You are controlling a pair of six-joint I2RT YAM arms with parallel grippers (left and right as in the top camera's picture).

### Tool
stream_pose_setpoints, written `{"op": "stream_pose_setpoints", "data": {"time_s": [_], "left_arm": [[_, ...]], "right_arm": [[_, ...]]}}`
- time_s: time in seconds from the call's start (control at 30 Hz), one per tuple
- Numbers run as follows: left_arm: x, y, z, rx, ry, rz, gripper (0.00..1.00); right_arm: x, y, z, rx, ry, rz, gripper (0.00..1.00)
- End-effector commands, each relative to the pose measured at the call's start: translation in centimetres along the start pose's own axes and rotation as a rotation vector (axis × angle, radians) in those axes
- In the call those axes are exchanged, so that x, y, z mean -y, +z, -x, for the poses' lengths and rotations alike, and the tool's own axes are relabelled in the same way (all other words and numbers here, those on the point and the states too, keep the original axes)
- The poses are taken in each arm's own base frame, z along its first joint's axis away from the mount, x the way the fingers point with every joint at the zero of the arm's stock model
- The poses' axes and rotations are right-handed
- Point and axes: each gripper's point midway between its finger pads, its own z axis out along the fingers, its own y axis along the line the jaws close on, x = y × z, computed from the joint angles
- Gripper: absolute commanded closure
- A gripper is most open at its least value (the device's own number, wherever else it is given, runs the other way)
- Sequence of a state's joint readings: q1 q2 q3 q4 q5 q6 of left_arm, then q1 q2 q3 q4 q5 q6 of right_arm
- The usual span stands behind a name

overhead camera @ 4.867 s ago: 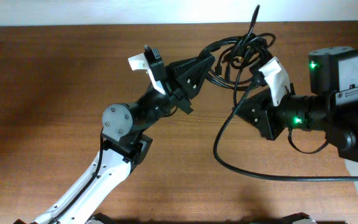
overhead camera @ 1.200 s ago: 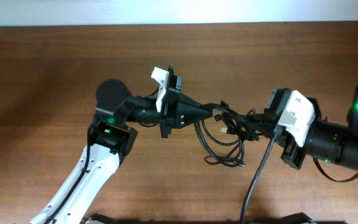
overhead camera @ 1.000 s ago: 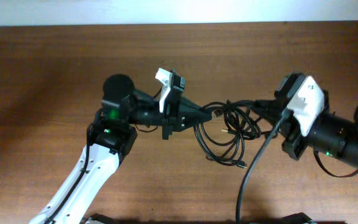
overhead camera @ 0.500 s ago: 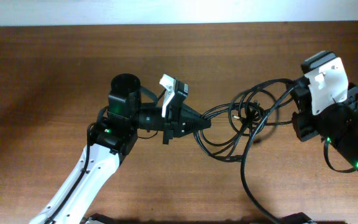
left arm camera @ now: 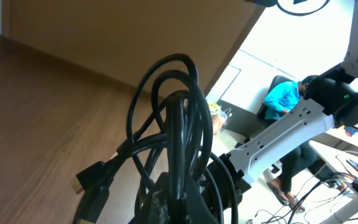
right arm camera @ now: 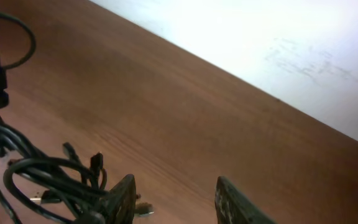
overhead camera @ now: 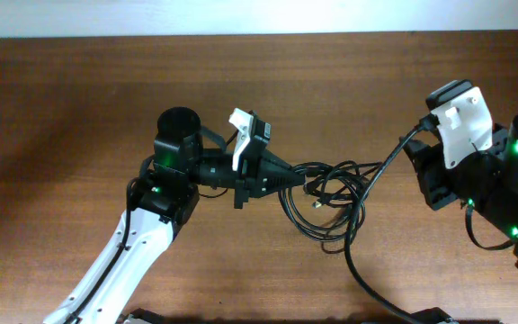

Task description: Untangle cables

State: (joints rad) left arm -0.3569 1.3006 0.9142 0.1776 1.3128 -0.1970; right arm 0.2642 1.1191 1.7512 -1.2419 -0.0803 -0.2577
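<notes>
Cables [left arm camera: 180, 143] bunch at centre of the overhead frame, over the tabletop [overhead camera: 61, 108]. Your left hand [overhead camera: 302, 183] clenches them; your right hand [right arm camera: 176, 190], at frame right, is released, fingers apart.

Left arm [overhead camera: 138, 238] comes up from the table's near edge, bends at the elbow, then runs its wrist flat toward the right edge. The left tool [overhead camera: 293, 183] is pinched tight on the cables [left arm camera: 182, 137] about mid-table. Right arm [overhead camera: 488, 184] is hunched by the right edge. The right tool [right arm camera: 174, 182] points left, fingers spread apart.
</notes>
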Motion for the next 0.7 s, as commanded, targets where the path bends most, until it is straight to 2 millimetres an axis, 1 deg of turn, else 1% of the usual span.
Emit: {"op": "stream_pose_setpoints", "data": {"time_s": [0.0, 0.03, 0.13, 0.17, 0.2, 0.23, 0.3, 0.37, 0.47, 0.53, 0.6, 0.63, 0.67], "left_arm": [[0.5, -0.1, 0.2, 0.003, 0.046, -0.026, 1.0], [0.5, -0.1, 0.3, 0.004, 0.049, -0.022, 1.0], [0.5, -0.1, 0.4, 0.007, 0.061, -0.022, 1.0], [0.4, -0.1, 0.6, 0.013, 0.075, -0.013, 1.0], [-0.1, -0.1, 0.8, 0.019, 0.075, 0.015, 1.0], [-0.8, -0.2, 0.9, 0.028, 0.065, 0.054, 1.0], [-1.8, -0.3, 1.3, 0.047, 0.015, 0.113, 1.0], [-2.2, -0.4, 2.2, 0.081, -0.019, 0.144, 1.0], [-1.2, -0.5, 4.6, 0.147, -0.002, 0.119, 1.0], [-0.8, -0.6, 5.8, 0.185, -0.007, 0.112, 1.0], [-0.6, -0.5, 5.9, 0.189, -0.011, 0.107, 1.0], [-0.5, -0.2, 5.9, 0.187, -0.013, 0.102, 1.0], [-0.4, 0.1, 5.9, 0.191, -0.013, 0.103, 1.0]], "right_arm": [[-0.3, 0.2, 0.1, -0.012, 0.04, 0.023, 0.6], [-0.4, 0.3, 0.0, -0.014, 0.062, 0.032, 0.6], [-3.4, -0.1, -0.1, -0.009, 0.064, 0.199, 0.6], [-5.0, -0.5, 0.0, -0.004, 0.071, 0.298, 0.59], [-6.4, -1.0, -0.1, -0.005, 0.08, 0.378, 0.46], [-7.5, -1.4, -0.3, -0.014, 0.09, 0.446, 0.27], [-8.6, -1.8, -1.0, -0.047, 0.11, 0.517, 0.24], [-9.4, -1.9, -1.2, -0.068, 0.125, 0.568, 0.24], [-10.3, -1.4, -0.9, -0.08, 0.144, 0.645, 0.24], [-10.4, -0.3, -0.9, -0.11, 0.16, 0.665, 0.24], [-10.4, 0.9, -1.0, -0.142, 0.172, 0.677, 0.25], [-10.9, 1.2, -0.8, -0.131, 0.145, 0.73, 0.28], [-11.7, 1.1, -0.3, -0.102, 0.105, 0.799, 0.29]]}}
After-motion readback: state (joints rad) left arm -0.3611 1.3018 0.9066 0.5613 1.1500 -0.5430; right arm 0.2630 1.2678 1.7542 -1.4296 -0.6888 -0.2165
